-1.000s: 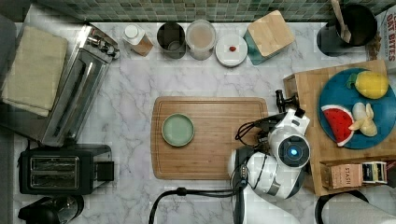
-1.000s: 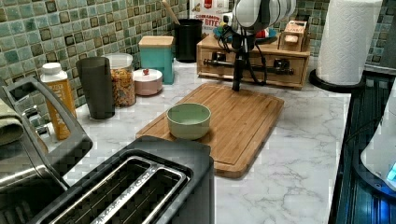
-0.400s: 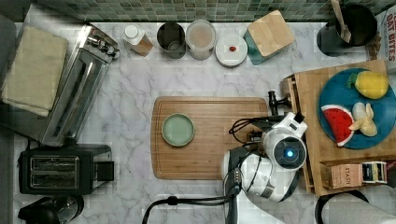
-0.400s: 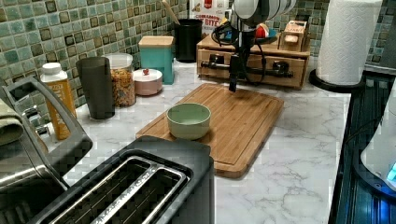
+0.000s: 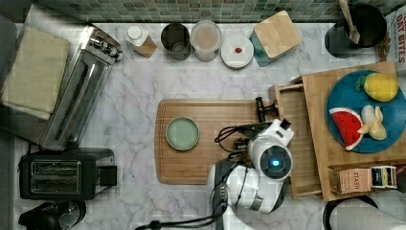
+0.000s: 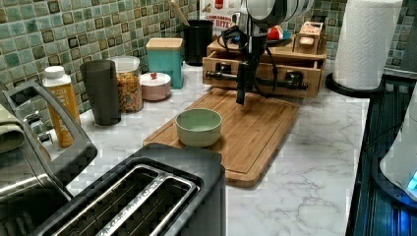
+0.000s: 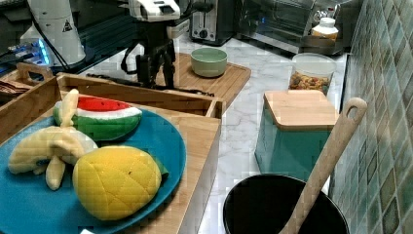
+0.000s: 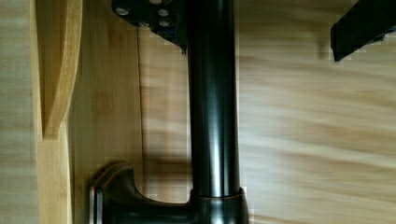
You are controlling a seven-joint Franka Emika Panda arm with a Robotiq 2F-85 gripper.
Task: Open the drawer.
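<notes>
End effector [image 7: 156, 66] fingers straddling the drawer [image 5: 300, 139] bar handle [image 8: 212, 107], its far end hidden behind the arm.

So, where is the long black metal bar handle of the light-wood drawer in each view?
Top view: handle end, at the bamboo cutting board's right edge in the top view.
Left view: horizontal bar across the drawer front, upper centre.
Right view: thin bar before the drawer front.
Wrist view: thick bar through the middle.
Landmark: pale green bowl on the board.
</notes>
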